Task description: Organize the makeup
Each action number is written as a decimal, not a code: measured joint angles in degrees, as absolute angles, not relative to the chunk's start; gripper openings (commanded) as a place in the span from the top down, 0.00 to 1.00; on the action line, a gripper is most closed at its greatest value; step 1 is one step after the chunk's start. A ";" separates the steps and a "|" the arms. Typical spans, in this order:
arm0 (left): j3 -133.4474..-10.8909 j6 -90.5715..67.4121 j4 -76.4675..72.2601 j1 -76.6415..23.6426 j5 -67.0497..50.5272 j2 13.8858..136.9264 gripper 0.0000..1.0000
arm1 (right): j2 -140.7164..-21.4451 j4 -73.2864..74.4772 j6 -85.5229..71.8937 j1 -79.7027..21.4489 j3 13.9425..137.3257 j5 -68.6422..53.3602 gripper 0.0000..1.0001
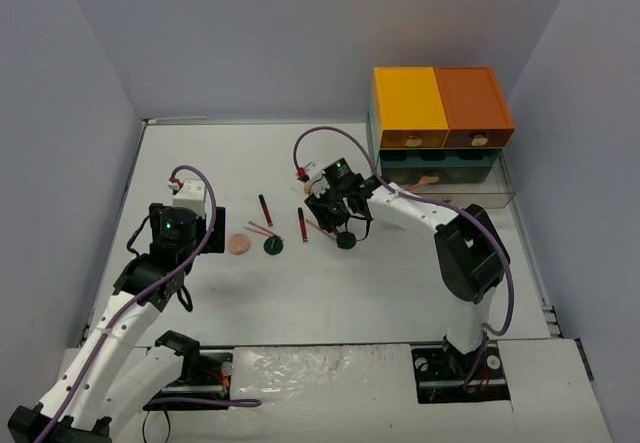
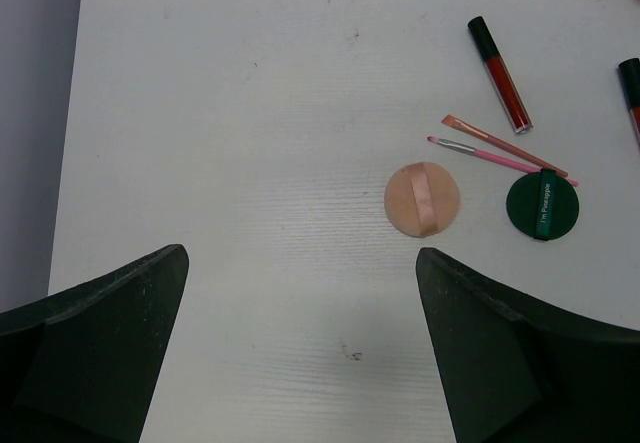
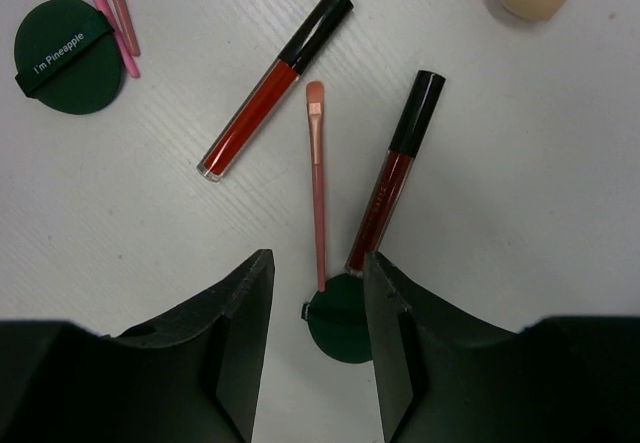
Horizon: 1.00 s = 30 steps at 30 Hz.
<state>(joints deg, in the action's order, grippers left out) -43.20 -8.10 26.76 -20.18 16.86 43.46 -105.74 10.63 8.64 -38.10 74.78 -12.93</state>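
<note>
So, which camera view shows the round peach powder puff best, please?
The left wrist view: the round peach powder puff lies whole and close, its ribbon strap clear. The top external view shows it only as a small disc; the right wrist view misses it.

1. The drawer unit stood far right on the table.
2. A round puff lay just left of a disc.
3. Two brushes lay just behind them.
4. A tube lay between that disc and a second disc.
</note>
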 measured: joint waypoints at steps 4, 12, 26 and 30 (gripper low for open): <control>-43.20 -8.10 26.75 -20.18 16.87 43.46 0.03 | -108.26 10.95 9.49 -38.76 76.74 -12.81 0.68; -43.20 -7.89 26.74 -20.18 16.88 43.46 0.03 | -112.80 11.00 10.49 -40.11 78.87 -12.44 0.71; -43.20 -7.66 26.74 -20.18 16.93 43.46 0.03 | -116.77 10.64 10.96 -40.23 79.42 -10.89 0.89; -43.20 -7.66 26.75 -20.18 16.93 43.46 0.03 | -116.78 10.34 10.67 -40.25 79.32 -10.86 1.00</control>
